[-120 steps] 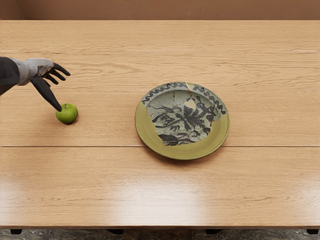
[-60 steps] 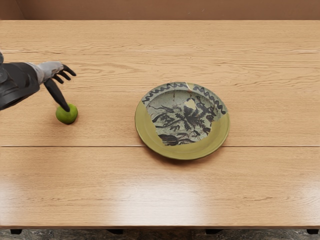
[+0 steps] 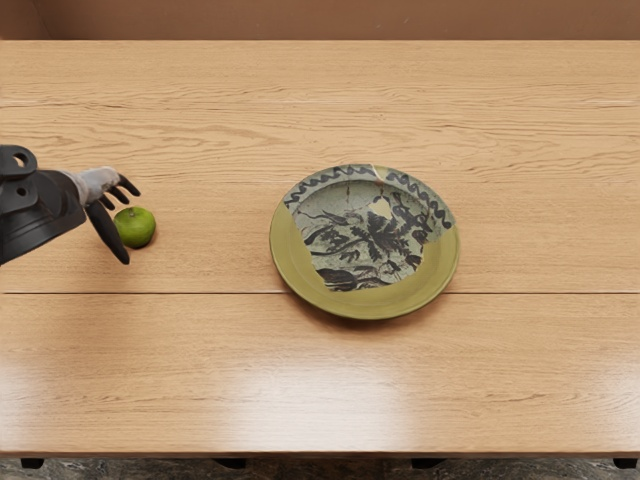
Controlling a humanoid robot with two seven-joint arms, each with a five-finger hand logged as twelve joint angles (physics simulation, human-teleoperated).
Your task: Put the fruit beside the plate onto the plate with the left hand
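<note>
On your counter (image 3: 320,380), the plate (image 3: 296,272) sat in the same spot as before. The green fruit (image 3: 134,226) had not moved either. It lay well to the left of the plate, not on it yet. Just behind the fruit, your left hand (image 3: 104,193) had come down lower. A second ago one finger poked the top of the fruit. Now the hand sat right beside its left side, fingers spread wide, holding nothing. I think you were getting ready to grab it.
</note>
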